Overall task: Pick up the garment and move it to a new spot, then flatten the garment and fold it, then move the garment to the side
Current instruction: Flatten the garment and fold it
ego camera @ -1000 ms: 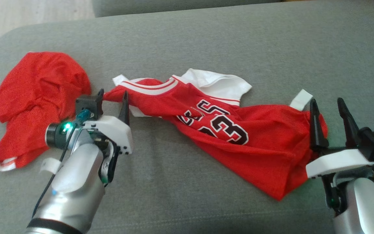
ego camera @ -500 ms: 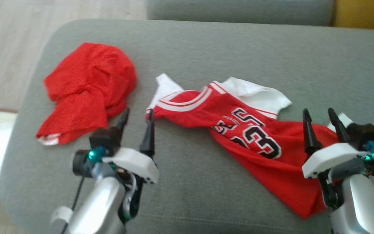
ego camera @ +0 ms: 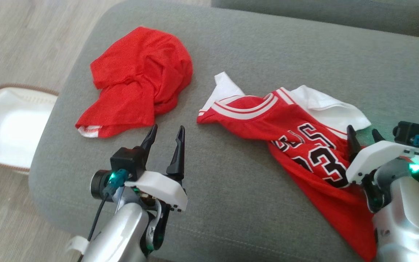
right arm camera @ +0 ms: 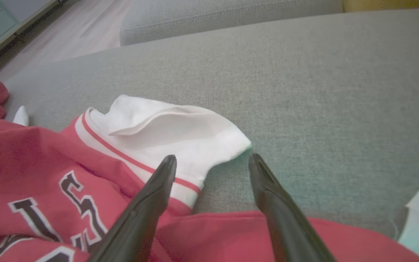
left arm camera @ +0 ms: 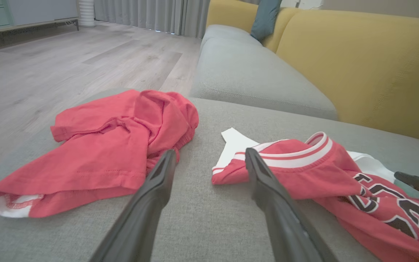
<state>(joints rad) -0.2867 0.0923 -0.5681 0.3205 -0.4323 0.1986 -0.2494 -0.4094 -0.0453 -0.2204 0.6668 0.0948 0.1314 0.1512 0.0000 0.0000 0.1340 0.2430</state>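
**Grey seating on pale plank flooring, yellow upholstery behind**

A broad grey upholstered seat (ego camera: 267, 54) with a rounded corner is seen in the head view, covered in a fine woven fabric. A second grey seat cushion (left arm camera: 246, 76) is set just beyond it across a narrow gap and is backed by a mustard-yellow backrest (left arm camera: 358, 65). A teal cushion (left arm camera: 266, 16) is propped against the yellow upholstery at the far end. The floor (left arm camera: 67, 62) is laid in pale wood-look planks. Grey curtains (left arm camera: 151, 14) are hung down to the floor, and a bright strip of light is seen at their hem. A pale blue-green cabinet (left arm camera: 13, 12) is raised on dark legs at the far left. A white basket (ego camera: 13, 127) with a brown rim is set on the floor beside the seat.
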